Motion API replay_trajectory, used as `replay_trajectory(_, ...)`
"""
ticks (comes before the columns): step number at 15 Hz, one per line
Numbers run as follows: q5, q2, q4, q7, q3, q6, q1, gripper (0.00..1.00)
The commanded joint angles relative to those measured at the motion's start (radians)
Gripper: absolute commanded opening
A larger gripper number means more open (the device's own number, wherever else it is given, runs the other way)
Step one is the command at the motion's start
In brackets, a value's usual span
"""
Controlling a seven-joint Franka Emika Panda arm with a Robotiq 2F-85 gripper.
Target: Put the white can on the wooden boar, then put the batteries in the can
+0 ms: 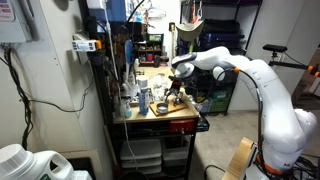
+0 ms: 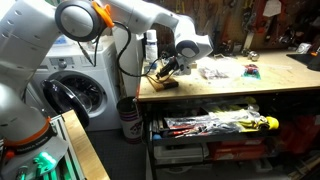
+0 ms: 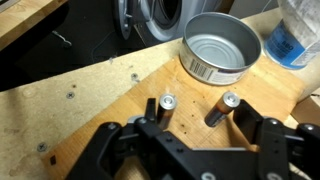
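I am looking down through the wrist camera at the black gripper (image 3: 200, 135). Its jaws are standing wide apart, released, and clamping nothing that I can see. Two small cylindrical batteries, dark with metal caps, are standing upright between the fingers: the left battery (image 3: 167, 108) is sitting just beside one finger, and the right battery (image 3: 225, 108) is sitting just beside the other. Whether either finger is touching a battery I cannot tell.

Both batteries are resting on the flat pale tan wooden board (image 3: 100, 110). Beyond them, near the board's far edge, the white round metal can (image 3: 222, 48) is sitting upright on the same board with its open mouth facing up and its bare metal bottom showing. It is near the batteries but apart from them. A clear plastic bottle with a blue tint (image 3: 295, 35) is standing just beside the can (only part of it is showing at the picture's edge).

In both exterior views the white robot arm (image 1: 250, 75) (image 2: 120, 15) is reaching over the cluttered wooden table (image 1: 160, 120) (image 2: 230, 85), and the gripper (image 1: 178, 88) (image 2: 163, 72) is hanging low near one end. A white front-loading washing machine (image 2: 75, 85) (image 3: 150, 15) is standing beside that end.
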Motion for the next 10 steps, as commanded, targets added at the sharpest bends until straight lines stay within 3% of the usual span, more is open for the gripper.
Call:
replay_trajectory(1, 0.010, 0.030, 0.045, 0.018, 0.000, -0.045, -0.011, 0.78)
replay_trajectory(5, 0.009, 0.034, 0.050, 0.019, -0.001, -0.054, -0.010, 0.79)
replay_trajectory(10, 0.008, 0.040, 0.059, 0.020, -0.001, -0.059, -0.011, 0.73)
